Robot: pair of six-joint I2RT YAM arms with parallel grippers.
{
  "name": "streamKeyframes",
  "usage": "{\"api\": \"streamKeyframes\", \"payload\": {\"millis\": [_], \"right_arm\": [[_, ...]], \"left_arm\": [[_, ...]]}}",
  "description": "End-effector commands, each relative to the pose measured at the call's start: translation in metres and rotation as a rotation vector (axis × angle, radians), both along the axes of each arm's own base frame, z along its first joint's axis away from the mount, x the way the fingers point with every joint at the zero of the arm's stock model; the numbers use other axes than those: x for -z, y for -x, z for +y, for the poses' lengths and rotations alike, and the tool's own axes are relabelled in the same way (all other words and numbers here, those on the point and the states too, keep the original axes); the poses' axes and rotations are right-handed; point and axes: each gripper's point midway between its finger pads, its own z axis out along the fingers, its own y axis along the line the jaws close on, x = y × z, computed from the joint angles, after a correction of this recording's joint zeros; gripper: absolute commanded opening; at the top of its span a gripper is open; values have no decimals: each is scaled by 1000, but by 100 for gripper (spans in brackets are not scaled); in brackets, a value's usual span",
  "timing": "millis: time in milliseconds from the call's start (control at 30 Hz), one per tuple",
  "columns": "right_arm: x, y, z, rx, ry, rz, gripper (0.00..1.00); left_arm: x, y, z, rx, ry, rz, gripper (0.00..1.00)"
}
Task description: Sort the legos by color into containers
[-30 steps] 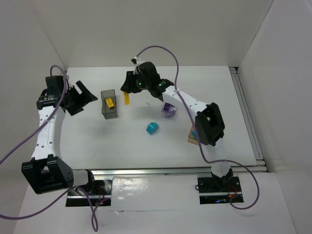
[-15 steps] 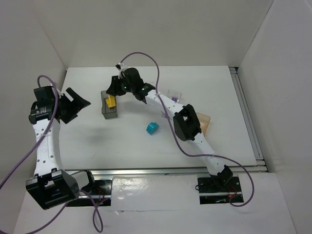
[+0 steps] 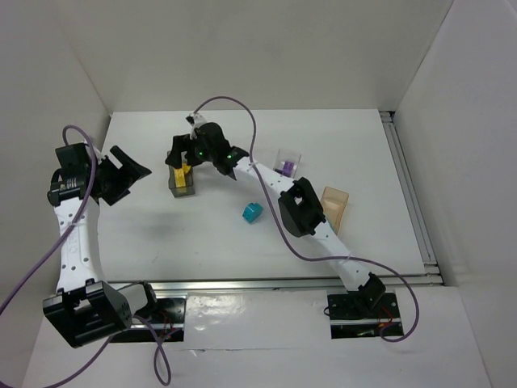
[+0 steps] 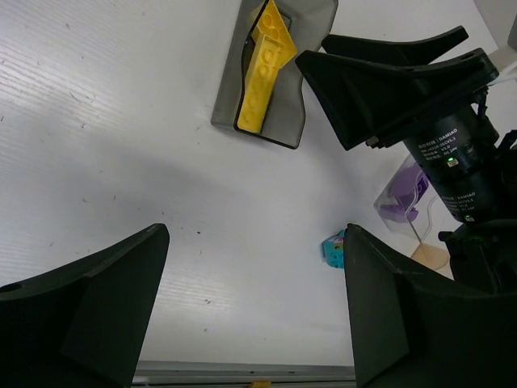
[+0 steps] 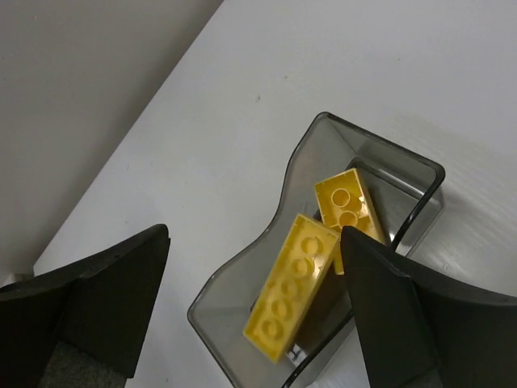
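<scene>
The smoky dark grey container [image 3: 182, 187] holds two yellow legos [image 3: 184, 171]. In the right wrist view a long yellow lego [image 5: 295, 283] leans on a shorter one [image 5: 349, 206] inside that bin [image 5: 388, 162]. My right gripper [image 3: 179, 155] hovers just above it, open [image 5: 254, 242], holding nothing. A teal lego [image 3: 253, 212] lies loose mid-table. The clear container [image 3: 287, 164] holds purple legos [image 3: 284, 168]. The amber container [image 3: 334, 206] stands at the right. My left gripper [image 3: 129, 179] is open and empty [image 4: 254, 307], off to the left of the dark bin [image 4: 275, 121].
White walls close in the table at the back and left. A metal rail [image 3: 408, 194] runs along the right edge. The right arm [image 3: 299, 206] stretches diagonally across the table, passing beside the teal lego [image 4: 334, 249] and the clear container [image 4: 404, 190].
My right gripper carried the long yellow lego leftward to over the dark bin and opened; the lego now lies in the bin. The left arm drew back slightly left.
</scene>
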Motion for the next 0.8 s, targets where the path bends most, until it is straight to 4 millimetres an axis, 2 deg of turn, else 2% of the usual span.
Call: {"api": "streamKeyframes", "payload": {"millis": [0,33,100,133,233,267,300,333,367,433,467,533,567,600,633,667,700,767], "right_arm": [[-78,-5,7,19,-113,-134,96],[-103,-3,2,30,-134,-157,97],[-126,-5,-9,46,-135,-187,97],[-148,1,-20,65,-138,-195,97],[-165,7,-47,109,-103,-200,88],[-167,12,-68,170,-64,-183,85],[-163,15,-80,200,-26,-172,83],[-148,20,-94,234,36,-134,80],[-127,28,-123,307,124,-107,80],[-95,39,-163,376,211,-32,80],[-71,55,-202,440,266,31,82],[-50,73,-243,501,305,90,85],[-41,93,-272,530,321,117,87],[-36,98,-295,565,328,140,87],[-32,107,-311,587,351,154,87],[-34,122,-325,597,356,152,87],[-33,127,-335,608,367,162,88],[-19,144,-343,576,418,204,90]], "left_arm": [[-12,1,1,16,-35,-56,92],[-8,2,1,16,-31,-48,92],[-11,2,-1,24,-27,-59,92],[-10,4,-2,33,-33,-52,92],[-10,4,-13,91,-43,-58,91],[-10,3,-18,110,-43,-59,91],[-6,5,-20,109,-61,-38,84],[-8,4,-33,159,-85,-38,82],[-5,3,-42,191,-80,-28,80],[-1,0,-64,302,-98,-24,80],[6,-2,-88,392,-117,0,81],[18,-4,-113,487,-141,47,83],[22,0,-139,581,-157,67,85],[32,2,-150,616,-171,96,85],[42,4,-171,685,-184,129,86],[44,1,-178,700,-201,125,88],[47,-1,-183,702,-208,129,88],[56,1,-196,736,-182,126,89]]}}
